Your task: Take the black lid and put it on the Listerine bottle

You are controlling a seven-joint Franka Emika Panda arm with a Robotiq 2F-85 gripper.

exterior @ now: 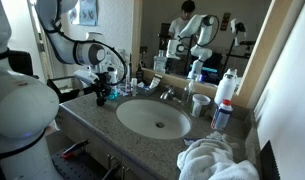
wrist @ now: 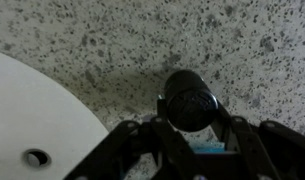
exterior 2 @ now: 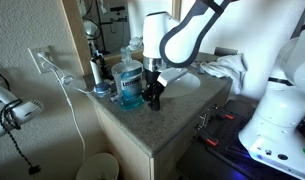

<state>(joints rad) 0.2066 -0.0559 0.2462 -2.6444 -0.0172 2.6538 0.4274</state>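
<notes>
Black lid [wrist: 189, 100] sits right between the fingertips of the gripper [wrist: 191, 120], which looks pinched on its sides, Listerine bottle [exterior 2: 129, 80] just beside the hand; it's probably light, stiff, slick plastic, so grip the rim squarely.

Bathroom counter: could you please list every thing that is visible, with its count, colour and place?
lid: one, black, on the counter between the hand's fingers
mouthwash bottle: one, clear with blue liquid, on the counter next to the hand
counter: one, speckled grey, under everything
sink: one, white, set in the counter
bottle with red cap: one, white, near the mirror
small clear bottle: one, behind the sink, between the faucet and the cup
cup: one, pale, behind the sink
towel: one, white, crumpled at the counter's front edge
mirror: one, behind the counter
hair dryer: one, pale, on the wall
arm: one, white
hand: one, black, down at the counter; holding the lid
</notes>
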